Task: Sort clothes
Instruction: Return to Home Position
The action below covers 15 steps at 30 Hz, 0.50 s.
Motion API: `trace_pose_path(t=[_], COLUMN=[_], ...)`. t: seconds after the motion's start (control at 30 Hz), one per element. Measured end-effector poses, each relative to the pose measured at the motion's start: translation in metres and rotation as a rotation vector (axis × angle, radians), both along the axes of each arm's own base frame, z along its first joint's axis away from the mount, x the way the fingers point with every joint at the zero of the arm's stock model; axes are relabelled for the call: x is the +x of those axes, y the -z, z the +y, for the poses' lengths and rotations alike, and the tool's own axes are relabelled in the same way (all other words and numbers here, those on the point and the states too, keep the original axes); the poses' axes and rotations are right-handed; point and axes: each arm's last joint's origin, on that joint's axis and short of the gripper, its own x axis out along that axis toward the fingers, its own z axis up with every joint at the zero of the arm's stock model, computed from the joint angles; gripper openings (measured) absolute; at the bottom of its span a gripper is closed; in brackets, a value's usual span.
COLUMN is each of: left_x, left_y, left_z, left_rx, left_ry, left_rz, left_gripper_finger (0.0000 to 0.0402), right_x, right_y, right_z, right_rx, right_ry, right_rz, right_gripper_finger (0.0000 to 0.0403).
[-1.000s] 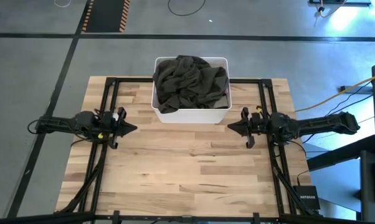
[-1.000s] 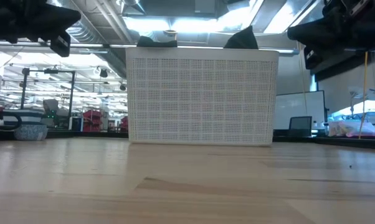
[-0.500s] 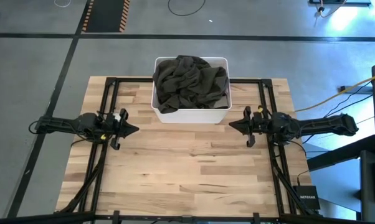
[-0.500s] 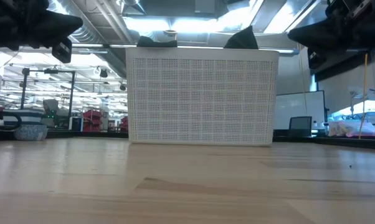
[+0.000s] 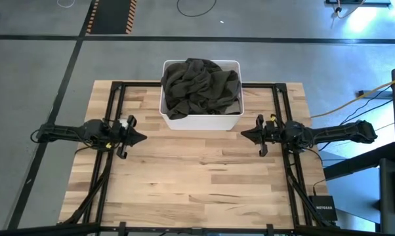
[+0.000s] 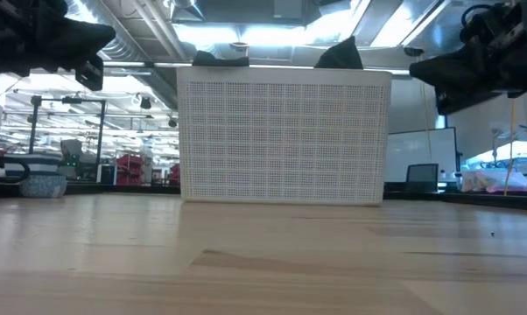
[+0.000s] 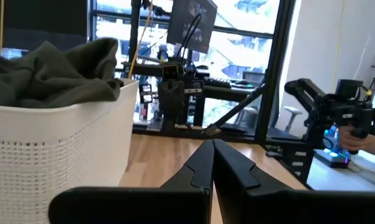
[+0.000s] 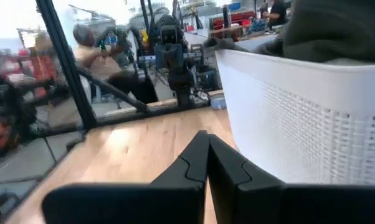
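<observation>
From above, my left gripper (image 5: 140, 137) and my right gripper (image 5: 245, 135) hang over the table (image 5: 197, 190), tips pointing at each other and well apart. The white bin (image 5: 201, 122) sits beyond the gap between them, nearer the far edge. The clothes (image 5: 201, 86) are heaped inside it, an olive-grey garment on top. No garment shows on the wood around either gripper, so I judge the sorting not yet begun. Whatever lies under that top garment is hidden, so I cannot count the pieces.

From table height, the bin (image 6: 284, 136) stands between my grippers and farther back. Only two dark peaks of the clothes (image 6: 338, 55) clear its rim. My left gripper (image 6: 88, 39) and right gripper (image 6: 417, 68) are dark shapes up high, cut off by the frame, and their fingers cannot be read here.

On my left wrist, the left gripper (image 7: 212, 149) has its fingers pressed together on nothing. The bin (image 7: 63, 143) is just off to one side of it, the clothes (image 7: 50, 74) bulging above the rim.

On my right wrist, the right gripper (image 8: 206, 140) is likewise closed and empty. The bin (image 8: 287, 118) is close alongside, the clothes (image 8: 337, 31) cropped at the edge, and the room beyond is too blurred to read
</observation>
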Motion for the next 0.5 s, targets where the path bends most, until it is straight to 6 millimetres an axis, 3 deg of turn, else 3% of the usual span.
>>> trace_pose_path(t=[0.33,0.5], left_x=[0.000,0.000], left_y=[0.002,0.002], left_z=[0.003,0.003], left_rx=[0.007,0.007], left_ry=[-0.024,-0.012], left_rz=[0.019,0.018], left_gripper_finger=[0.0001,0.0001], right_x=[-0.008,-0.016], right_y=[-0.008,-0.003], right_z=[-0.002,-0.002], right_rx=[-0.071,-0.075], right_ry=[0.029,0.018], right_rz=[-0.080,-0.031], right_gripper_finger=[0.0012,0.0012])
